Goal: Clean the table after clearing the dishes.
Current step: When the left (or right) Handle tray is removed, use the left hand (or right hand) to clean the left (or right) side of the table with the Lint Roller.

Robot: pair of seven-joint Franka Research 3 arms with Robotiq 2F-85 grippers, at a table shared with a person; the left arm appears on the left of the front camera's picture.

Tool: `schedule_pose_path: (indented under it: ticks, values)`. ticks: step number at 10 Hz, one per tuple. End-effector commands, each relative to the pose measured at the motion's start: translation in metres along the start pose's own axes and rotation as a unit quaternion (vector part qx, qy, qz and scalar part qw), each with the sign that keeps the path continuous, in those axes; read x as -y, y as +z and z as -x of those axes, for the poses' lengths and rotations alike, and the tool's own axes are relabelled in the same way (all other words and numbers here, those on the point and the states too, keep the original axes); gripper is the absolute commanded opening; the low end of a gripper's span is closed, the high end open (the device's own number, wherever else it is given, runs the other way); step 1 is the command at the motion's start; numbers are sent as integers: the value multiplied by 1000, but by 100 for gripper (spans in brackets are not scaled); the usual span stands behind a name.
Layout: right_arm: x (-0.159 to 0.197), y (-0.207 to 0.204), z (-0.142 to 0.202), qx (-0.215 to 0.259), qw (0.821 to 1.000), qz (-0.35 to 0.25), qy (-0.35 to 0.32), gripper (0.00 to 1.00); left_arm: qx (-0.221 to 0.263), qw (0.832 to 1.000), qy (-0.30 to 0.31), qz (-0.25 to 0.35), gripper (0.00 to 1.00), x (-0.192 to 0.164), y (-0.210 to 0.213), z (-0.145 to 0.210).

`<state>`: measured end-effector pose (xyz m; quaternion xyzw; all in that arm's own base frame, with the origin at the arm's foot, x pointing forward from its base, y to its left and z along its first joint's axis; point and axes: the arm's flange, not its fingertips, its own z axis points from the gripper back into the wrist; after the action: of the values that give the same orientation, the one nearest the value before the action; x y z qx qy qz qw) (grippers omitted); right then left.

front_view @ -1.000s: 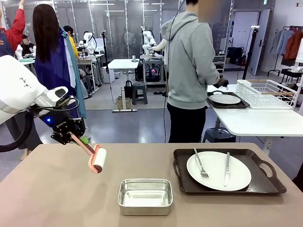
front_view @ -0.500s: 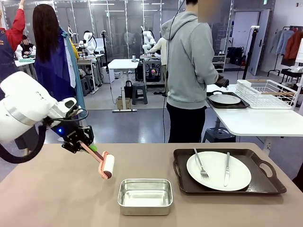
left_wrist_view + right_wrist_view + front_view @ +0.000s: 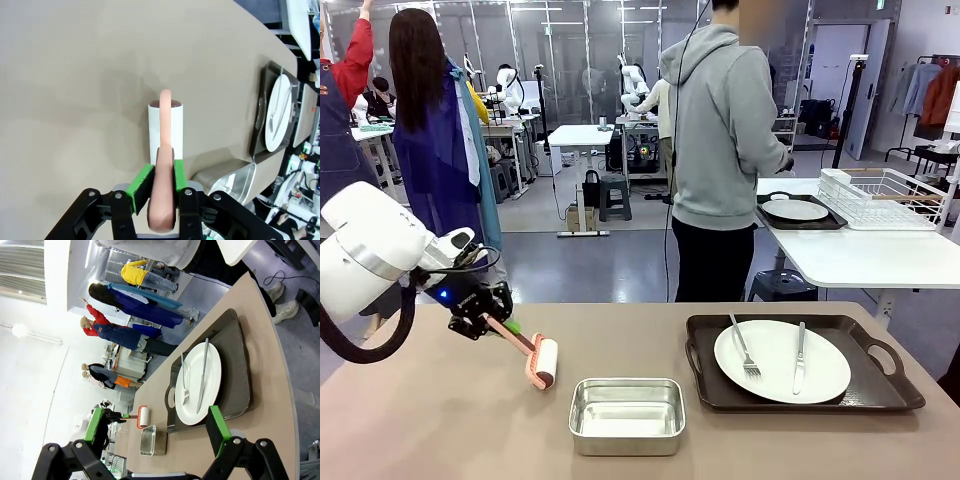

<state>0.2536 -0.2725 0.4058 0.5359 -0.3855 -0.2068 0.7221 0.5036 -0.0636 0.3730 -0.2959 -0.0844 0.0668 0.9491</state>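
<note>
- Steel pan (image 3: 626,415), near centre of table (image 3: 440,420): sitting empty.
- Tray (image 3: 880,385), near right: carrying plate (image 3: 782,362) w/ fork (image 3: 744,350) & knife (image 3: 799,358), both lying near–far.
- L gripper (image 3: 480,318): clamping lint roller (image 3: 542,362) handle, which is slanting down-right; drum near pan's far-left corner.
- R gripper (image 3: 155,422): jaws standing wide, holding nothing.

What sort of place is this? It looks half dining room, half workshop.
Likely a robotics lab staging household chores: a robot's left hand grips a lint roller over the table, a plate sits on a tray, and workbenches fill the open hall behind.
</note>
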Motion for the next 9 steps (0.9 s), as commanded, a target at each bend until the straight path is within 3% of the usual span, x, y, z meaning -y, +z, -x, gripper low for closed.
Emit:
schedule_pose_path:
  ticks: [1, 4, 6, 9]
  values:
    - [-3, 2, 0, 2, 1000, -4, 3, 100, -9, 999, -5, 36, 23, -32, 1, -13]
    - [-3, 2, 0, 2, 1000, -4, 3, 100, 7, 999, -31, 39, 23, -104, 14, -21]
    - [-3, 2, 0, 2, 1000, -4, 3, 100, 1, 996, -66, 59, 23, -142, 41, -19]
    - [-3, 2, 0, 2, 1000, -4, 3, 100, 25, 995, -92, 32, 23, -188, 91, -11]
